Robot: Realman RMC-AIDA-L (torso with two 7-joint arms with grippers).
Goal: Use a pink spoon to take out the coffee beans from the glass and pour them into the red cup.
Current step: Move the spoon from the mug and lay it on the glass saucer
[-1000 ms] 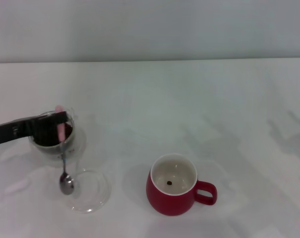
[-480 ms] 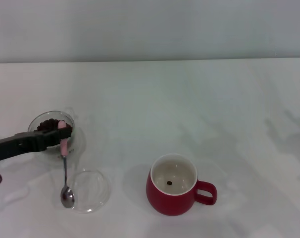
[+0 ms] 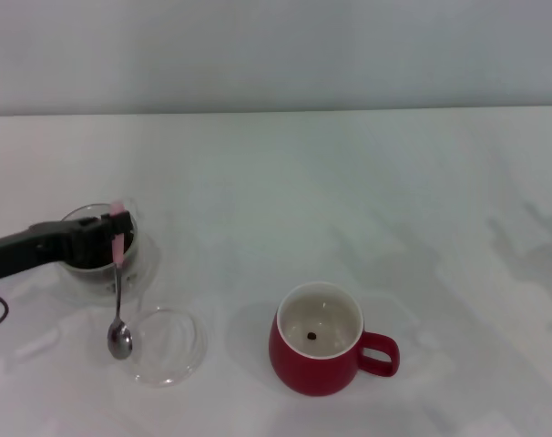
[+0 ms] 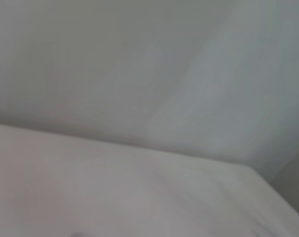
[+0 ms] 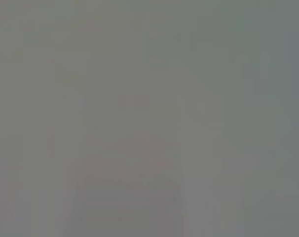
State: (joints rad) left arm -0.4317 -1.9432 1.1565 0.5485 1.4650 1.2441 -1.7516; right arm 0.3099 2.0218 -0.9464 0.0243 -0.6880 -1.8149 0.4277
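Pink spoon (image 3: 118, 289) held by left tool (image 3: 112, 235); unmarked.

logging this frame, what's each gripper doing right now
Left gripper: shut on the pink spoon, over the glass.
Right gripper: not in view.

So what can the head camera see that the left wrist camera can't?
Only the head view shows the action: the left claw holding the pink spoon by its handle over the glass of coffee beans, a shallow glass dish, and the red cup with one bean inside. The left wrist view shows none of these things. Both share the pale table.
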